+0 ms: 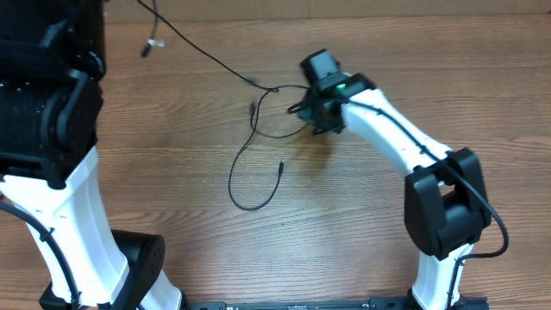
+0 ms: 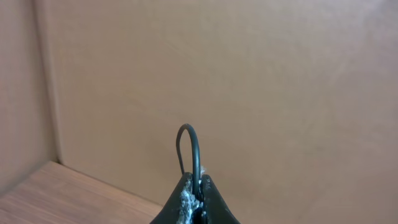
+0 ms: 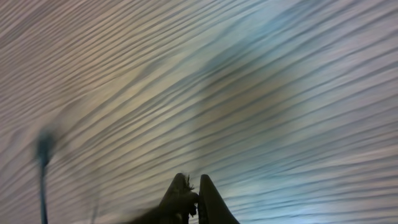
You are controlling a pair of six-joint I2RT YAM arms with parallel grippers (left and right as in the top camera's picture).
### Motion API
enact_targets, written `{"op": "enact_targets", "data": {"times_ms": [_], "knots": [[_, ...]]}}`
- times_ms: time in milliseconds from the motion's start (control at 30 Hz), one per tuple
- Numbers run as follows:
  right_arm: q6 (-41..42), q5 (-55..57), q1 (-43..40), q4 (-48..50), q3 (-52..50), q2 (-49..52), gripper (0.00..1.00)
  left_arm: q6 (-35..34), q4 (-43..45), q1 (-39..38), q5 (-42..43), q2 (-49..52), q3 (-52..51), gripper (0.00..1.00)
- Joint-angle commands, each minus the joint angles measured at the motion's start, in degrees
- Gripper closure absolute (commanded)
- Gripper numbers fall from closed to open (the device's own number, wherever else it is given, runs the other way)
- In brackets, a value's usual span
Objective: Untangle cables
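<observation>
The left pincer (image 2: 198, 198) is clamped on one of the cables (image 2: 189, 146) — a small black loop arches out of its tips, held up before a cardboard wall (image 2: 280, 93). The rest lies loose on the wooden counter (image 1: 172, 129), running from the top edge to a crossing beside the right pincer (image 3: 194, 194), with an open loop lying below. That pincer's tips are together — the blurred wrist view does not show whether a strand is caught between them.

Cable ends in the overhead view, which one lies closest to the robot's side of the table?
The plug tip ending the big loop; the other ends lie farther up.
</observation>
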Motion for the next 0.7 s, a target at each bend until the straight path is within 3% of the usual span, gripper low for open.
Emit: {"op": "enact_targets", "data": {"times_ms": [0, 267, 667], "knots": [[-4.9, -1.6, -3.2, -1.1, 0.1, 0.2, 0.95, 1.6, 1.8, 3.8, -1.1, -2.3, 0.1, 0.96], [-5.9, -1.6, -7.9, -3.4, 0.0, 0.5, 0.95, 1.6, 1.4, 11.9, 1.9, -3.1, 0.1, 0.96], [-6.8, -1.6, -8.0, -4.5, 0.0, 0.5, 0.91, 4.6, 1.6, 13.9, 2.2, 0.7, -3.8, 0.96]]}}
